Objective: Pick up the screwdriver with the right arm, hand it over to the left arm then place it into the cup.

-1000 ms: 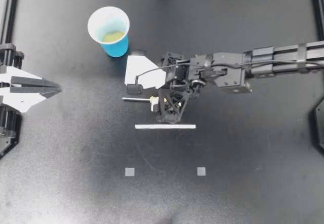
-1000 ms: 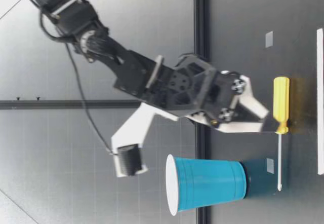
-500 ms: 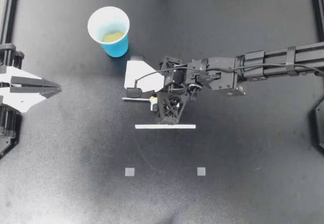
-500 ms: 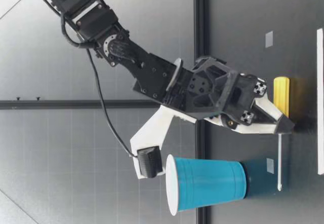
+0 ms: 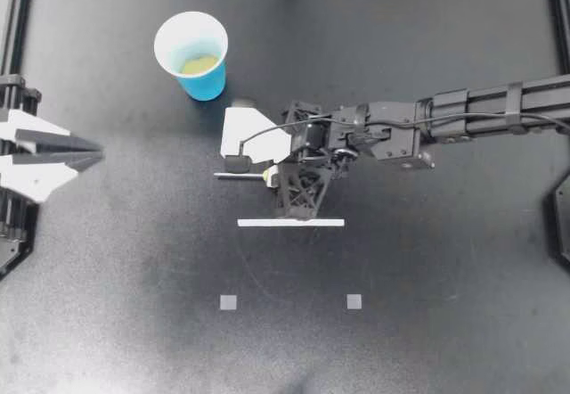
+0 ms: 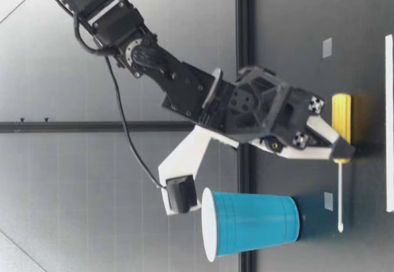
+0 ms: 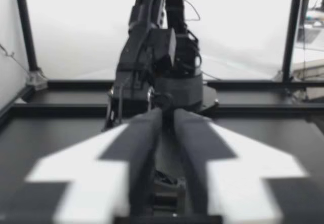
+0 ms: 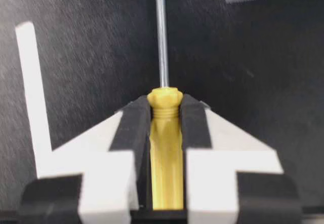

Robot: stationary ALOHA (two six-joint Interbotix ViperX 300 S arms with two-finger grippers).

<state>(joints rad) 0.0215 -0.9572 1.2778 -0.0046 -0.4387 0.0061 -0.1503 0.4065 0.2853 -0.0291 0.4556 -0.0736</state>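
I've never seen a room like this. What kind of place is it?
Probably a robot test lab. A black table sits inside a metal frame, a robot arm reaches over it, and the right gripper clamps a screwdriver near a blue cup.

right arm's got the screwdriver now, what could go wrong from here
1. The right gripper pinches the screwdriver with just the tips of its jaws, at the handle's shaft end; it may pivot or slip on lifting.
2. The thin shaft points toward the left gripper, a small target at handover.
3. The cup stands close; a swing could knock it.
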